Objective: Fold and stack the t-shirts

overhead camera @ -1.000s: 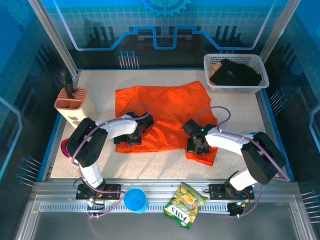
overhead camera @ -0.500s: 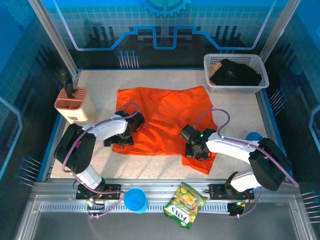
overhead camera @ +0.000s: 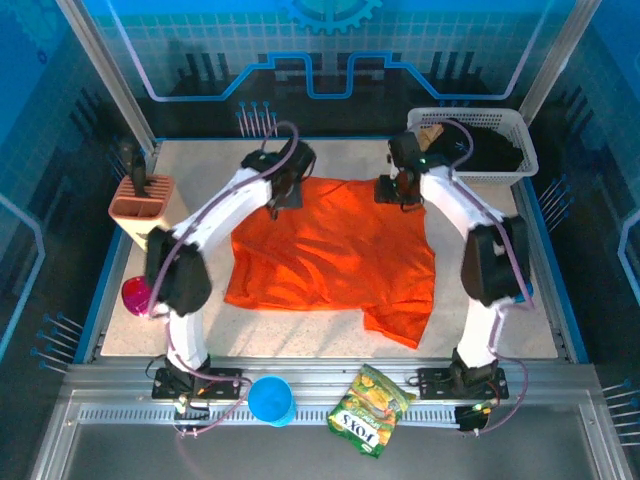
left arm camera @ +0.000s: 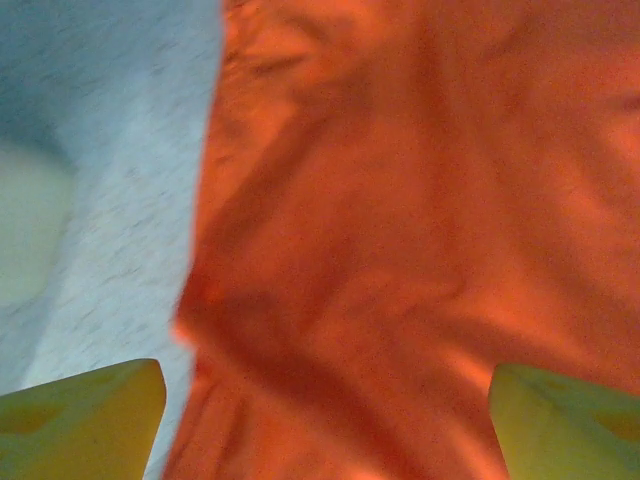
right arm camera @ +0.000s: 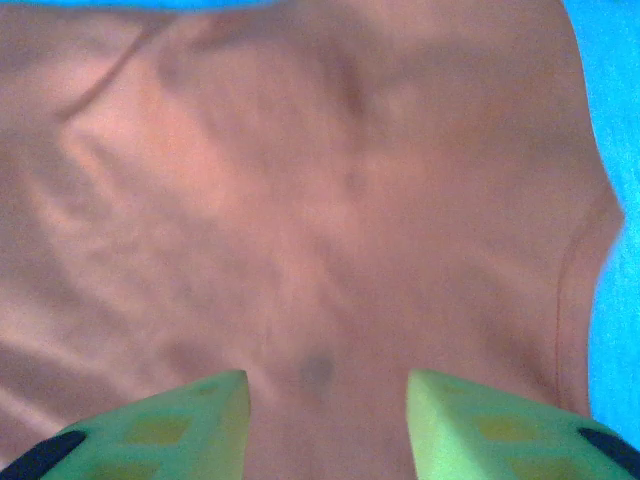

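Note:
The bright orange t-shirt (overhead camera: 330, 255) lies spread on the table, its far edge near the back and one sleeve hanging toward the front right. My left gripper (overhead camera: 283, 197) hovers over the shirt's far left corner, jaws wide open, with orange cloth (left arm camera: 400, 200) under them and bare table to the left. Over the far right corner, my right gripper (overhead camera: 398, 192) is open above the cloth (right arm camera: 300, 200), its green fingertips (right arm camera: 190, 410) apart. The black t-shirt (overhead camera: 480, 150) lies bunched in the white basket (overhead camera: 465, 115) at the back right.
A peach tool holder (overhead camera: 143, 205) stands at the left edge, with a magenta cup (overhead camera: 135, 295) nearer me. On the front rail sit a blue cup (overhead camera: 270, 400) and the green-yellow snack bag (overhead camera: 368, 410). Blue walls ring the table.
Both arms swung from the shirt's near edge out to its far edge. The orange shirt, already spread before, now lies a bit flatter and reaches about as far back.

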Controlling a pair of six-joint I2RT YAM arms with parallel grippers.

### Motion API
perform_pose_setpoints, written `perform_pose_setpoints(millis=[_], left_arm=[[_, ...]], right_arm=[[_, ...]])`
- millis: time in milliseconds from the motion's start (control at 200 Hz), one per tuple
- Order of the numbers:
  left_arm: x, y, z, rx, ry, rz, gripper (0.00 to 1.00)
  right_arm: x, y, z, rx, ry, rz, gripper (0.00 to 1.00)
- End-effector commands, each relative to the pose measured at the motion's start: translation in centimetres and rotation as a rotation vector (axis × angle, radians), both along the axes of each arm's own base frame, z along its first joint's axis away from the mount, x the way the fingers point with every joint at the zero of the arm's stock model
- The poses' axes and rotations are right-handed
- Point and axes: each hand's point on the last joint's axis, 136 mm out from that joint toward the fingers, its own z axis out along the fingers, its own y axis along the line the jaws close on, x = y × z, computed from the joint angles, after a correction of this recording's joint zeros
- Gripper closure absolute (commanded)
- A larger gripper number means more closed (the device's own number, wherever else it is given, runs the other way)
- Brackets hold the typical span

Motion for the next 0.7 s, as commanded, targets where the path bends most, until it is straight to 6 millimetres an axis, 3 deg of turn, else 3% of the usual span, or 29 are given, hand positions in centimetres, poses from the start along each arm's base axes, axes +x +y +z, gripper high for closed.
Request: perform_pose_setpoints(millis=[0, 135, 240, 450, 626, 696], left_arm=[[5.0, -1.5, -3.1, -0.035, 0.024, -0.055, 0.15], [9.9, -2.6, -4.9, -0.081, -0.018, -0.055, 0.15], [11.0, -2.8, -7.2, -0.091, 0.0, -0.061, 0.2], [7.1, -2.1, -11.9, -0.105, 0.096, -0.024, 0.34], [3.6, -2.0, -11.9, -0.091, 0.086, -0.038, 0.37], [2.5, -1.4, -13.0, -0.066, 0.127, -0.031, 0.36]], right_arm=[[2.1, 0.2, -3.0, -0.045, 0.076, 0.118, 0.47], [5.6, -0.4, -5.4, -0.045, 0.095, 0.09, 0.41], [7.6, -0.7, -6.0, -0.008, 0.081, 0.05, 0.34], [9.6, -1.1, -7.4, 0.009, 0.071, -0.021, 0.33], [10.8, -1.1, -6.8, -0.02, 0.021, -0.036, 0.33], [11.1, -1.3, -6.3, -0.038, -0.001, -0.039, 0.33]])
